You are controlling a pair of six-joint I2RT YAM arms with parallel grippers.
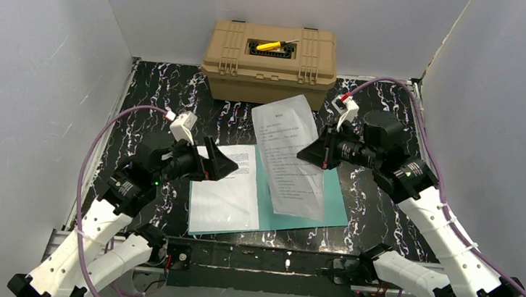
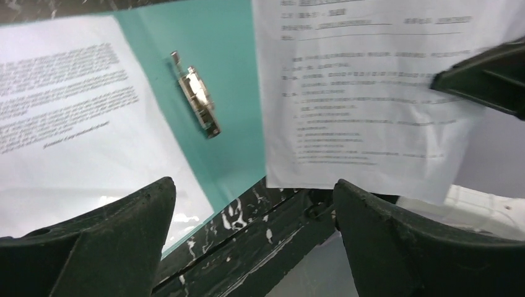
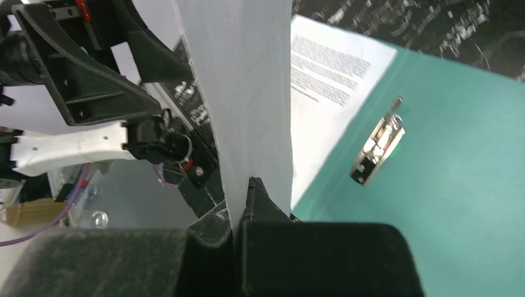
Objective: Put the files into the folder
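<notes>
While one page is already home, the job looks about half done. The first sheet (image 1: pixel 226 196) lies flat on the left side of the open teal folder (image 1: pixel 270 200). The second sheet (image 1: pixel 292 158) is not down yet. It hangs tilted in the air over the folder's right side, and its far end sticks out past the folder's back edge. The right gripper (image 3: pixel 241 198) has its jaws pressed together on that sheet's right edge, pinching it. The left gripper (image 2: pixel 252 185) hovers over the folder's left side with its jaws spread wide and nothing between them. I think what is left is to lower the second sheet flat onto the folder and let go. A metal clip (image 2: pixel 197 102) sits on the bare teal part, just beside the first sheet. The second sheet may land on it and bump up or slide. From these views it is hard to tell if the clip is lifted or lying flat. The sheet is thin and floppy, so its loose end could droop or fold on the way down. Behind the folder stands a tan box (image 1: pixel 268 69) with a yellow tool (image 1: pixel 270 45) on its lid. The box is near the raised sheet's far end, so a push backward might brush it. Around the folder the black speckled table (image 1: pixel 162 102) shows.
</notes>
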